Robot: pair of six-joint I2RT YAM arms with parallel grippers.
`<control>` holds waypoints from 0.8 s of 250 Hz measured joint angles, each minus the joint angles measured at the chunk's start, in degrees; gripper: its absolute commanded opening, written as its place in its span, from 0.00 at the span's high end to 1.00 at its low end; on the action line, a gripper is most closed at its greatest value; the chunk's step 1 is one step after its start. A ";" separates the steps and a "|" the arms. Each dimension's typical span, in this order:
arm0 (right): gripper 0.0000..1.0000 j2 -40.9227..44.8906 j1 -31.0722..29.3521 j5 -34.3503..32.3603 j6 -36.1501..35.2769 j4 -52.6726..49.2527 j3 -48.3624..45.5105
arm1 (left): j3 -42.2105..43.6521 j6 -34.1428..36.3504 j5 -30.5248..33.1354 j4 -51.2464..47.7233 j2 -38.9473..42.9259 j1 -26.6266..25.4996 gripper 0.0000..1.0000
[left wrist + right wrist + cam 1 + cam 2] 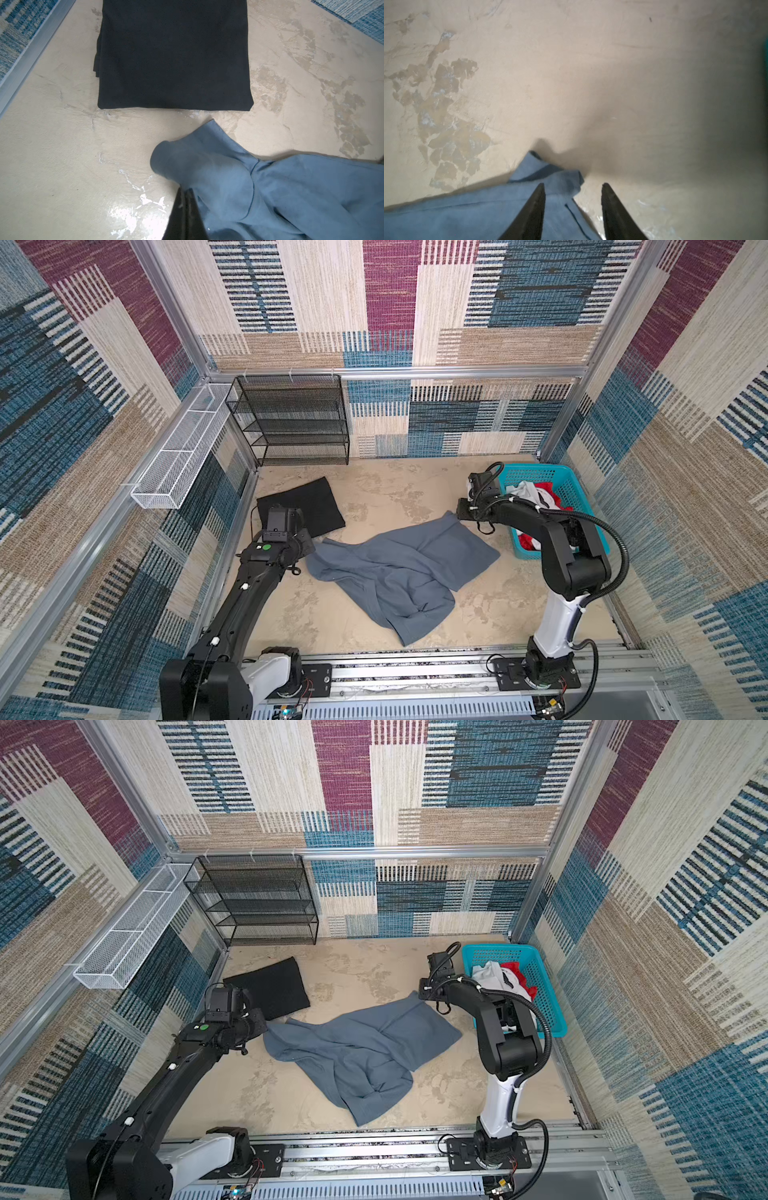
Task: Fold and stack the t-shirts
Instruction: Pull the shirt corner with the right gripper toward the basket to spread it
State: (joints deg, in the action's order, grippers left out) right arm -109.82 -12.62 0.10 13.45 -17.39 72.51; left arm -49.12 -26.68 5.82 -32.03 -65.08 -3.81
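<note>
A large slate blue-grey t-shirt lies crumpled across the middle of the table. My left gripper is shut on its left edge, and the pinched cloth bulges beyond the fingertips. My right gripper stands open over the shirt's far right corner, which lies between its fingers. A folded black t-shirt lies flat at the back left. A white t-shirt and a red one are bunched in the basket.
A turquoise mesh basket stands at the right, behind my right arm. A black mesh shelf is at the back left and a white wire tray hangs on the left wall. The arms' rail runs along the front.
</note>
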 measured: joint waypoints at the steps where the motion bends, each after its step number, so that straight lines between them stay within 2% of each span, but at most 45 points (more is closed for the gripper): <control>1: 0.58 -0.17 0.00 0.07 0.00 0.00 0.07 | 0.00 0.02 0.00 0.00 0.00 0.00 1.00; 93: 0.64 -3.28 0.00 2.47 -0.20 0.11 1.38 | 0.17 0.07 -0.72 0.20 -1.44 0.04 1.00; 136: 0.78 -4.63 0.00 2.95 -0.22 0.13 1.92 | 0.24 0.07 -1.57 0.28 -1.55 0.07 1.00; 172: 1.00 -5.07 0.00 3.41 -0.37 0.39 2.95 | 0.31 0.07 -1.57 0.31 -1.64 0.07 1.00; 200: 1.00 -4.90 0.00 3.89 -0.81 0.70 3.23 | 0.33 0.07 -1.70 0.39 -1.84 0.07 1.00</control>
State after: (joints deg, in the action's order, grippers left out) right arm -114.72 -12.62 3.99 12.64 -16.69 75.75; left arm -48.80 -26.61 4.12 -31.64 -66.92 -3.75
